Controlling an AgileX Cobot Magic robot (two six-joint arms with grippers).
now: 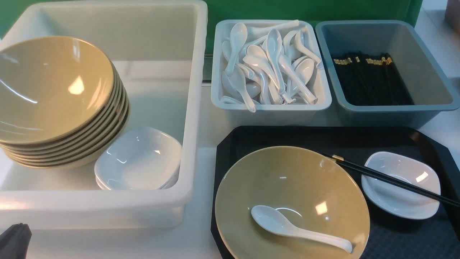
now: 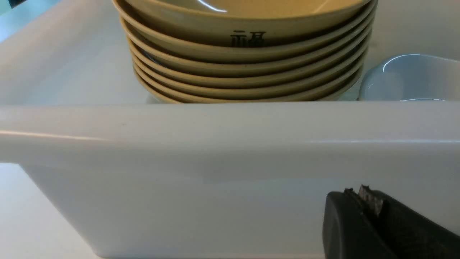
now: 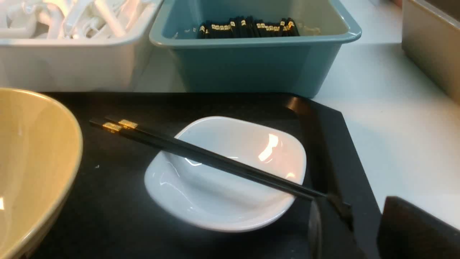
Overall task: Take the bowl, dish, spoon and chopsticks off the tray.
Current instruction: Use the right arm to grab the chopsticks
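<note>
The black tray (image 1: 395,241) lies at the front right. On it stands the olive-yellow bowl (image 1: 294,180), with the white spoon (image 1: 287,226) lying inside. Right of the bowl sits the small white dish (image 1: 402,207), and the black chopsticks (image 1: 388,178) rest across it. In the right wrist view my right gripper (image 3: 357,207) is open over the tray's rim beside the dish (image 3: 222,201). The thin tips of the chopsticks (image 3: 215,160) reach into its gap against one finger. My left gripper (image 2: 363,194) is shut and empty, close to the white tub's outer wall.
The white tub (image 1: 194,108) at the left holds a stack of yellow bowls (image 1: 54,93) and stacked white dishes (image 1: 138,162). Behind the tray stand a pale bin (image 1: 273,115) of spoons and a grey-blue bin (image 1: 395,115) of chopsticks. A grey container (image 3: 431,43) stands further right.
</note>
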